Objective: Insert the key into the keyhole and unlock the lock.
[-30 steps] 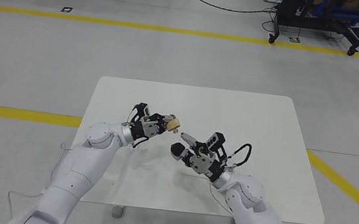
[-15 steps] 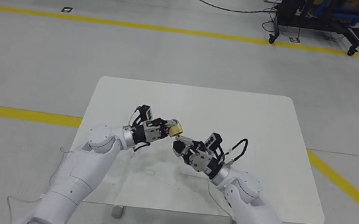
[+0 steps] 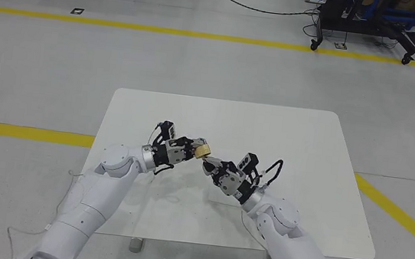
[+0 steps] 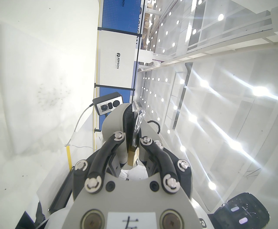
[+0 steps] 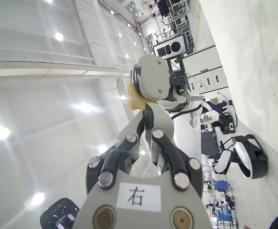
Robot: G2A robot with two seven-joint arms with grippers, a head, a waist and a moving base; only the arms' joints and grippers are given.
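Since nobody wants to call it early, we'd say this one is close but not done. Our left pincer [image 3: 192, 148] is clamped on the lock [image 3: 200, 149]. The shackle is squeezed between its fingers and the brass body sticks out past them toward the other arm, and the whole thing seems to be held up off the table [image 3: 306, 141].

The right pincer [image 3: 212, 166] is pinched almost flat. There's just a thin slit between the pads, and its fingertips sit right up against the bottom face of the lock. We reckon the key [image 5: 139, 110] is gripped in there. Honestly, all we can make out is a tiny sliver of metal poking from the tip where it meets the brass, and the rest is buried between the pads.

So what's done: both pieces are in hand, and the two pincers are nose to nose with the key end at the lock's underside. What's left is the fiddly bit. We can't tell whether the blade is actually in the keyhole or just resting against the face, because the right pincer's own fingers block that spot. Either way, it needs pushing fully home and then a twist. Nothing we can see suggests the lock has popped open yet.
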